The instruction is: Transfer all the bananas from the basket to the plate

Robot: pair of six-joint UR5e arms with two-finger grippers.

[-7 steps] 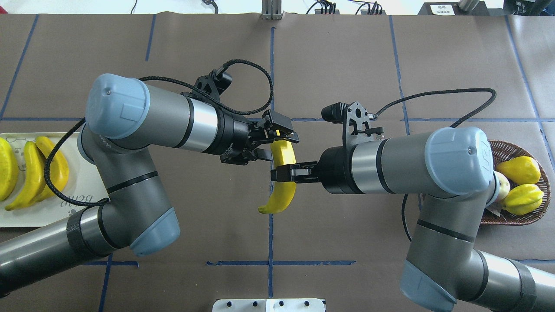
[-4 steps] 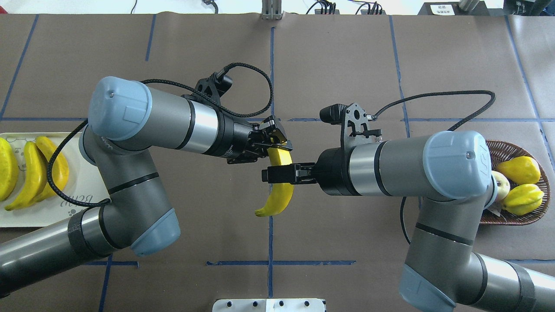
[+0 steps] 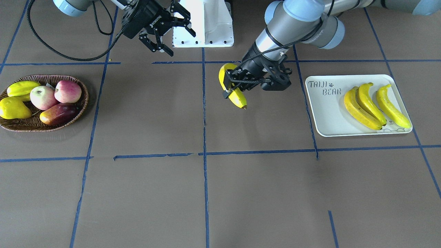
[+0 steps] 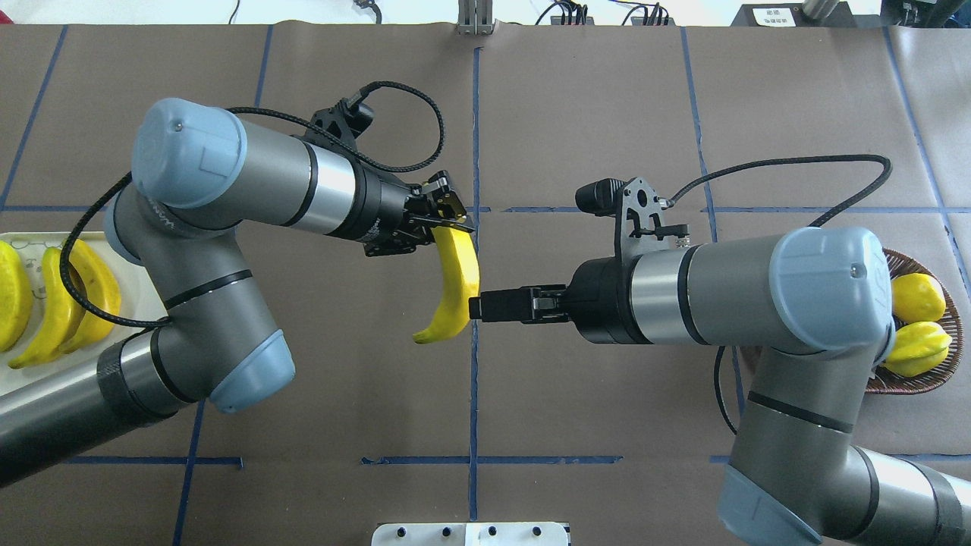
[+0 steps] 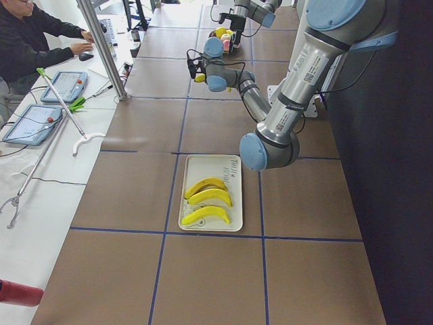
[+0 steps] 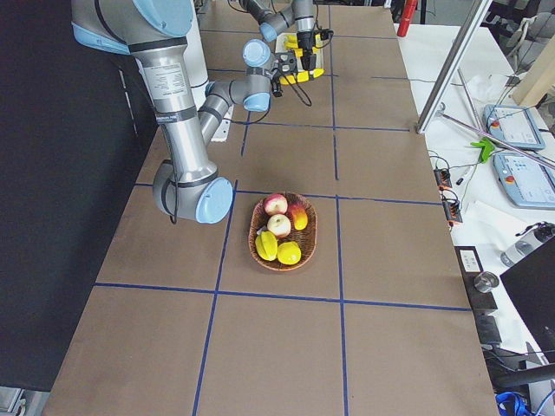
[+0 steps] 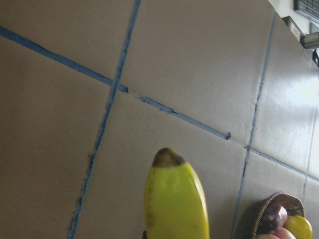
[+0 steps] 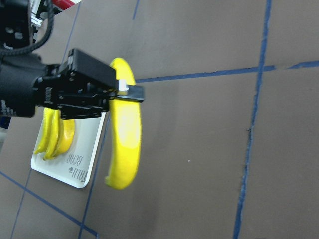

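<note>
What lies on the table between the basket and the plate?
Only bare table crossed by blue tape lines, as the front-facing view shows; above it the left gripper holds a banana.

Bright, even overhead light; soft shadow beneath the basket; glare whitens the table in the left wrist view, the near banana slightly soft.

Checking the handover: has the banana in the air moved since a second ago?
Yes. The banana has shifted left, off the central blue tape line it straddled, toward the plate.
</note>
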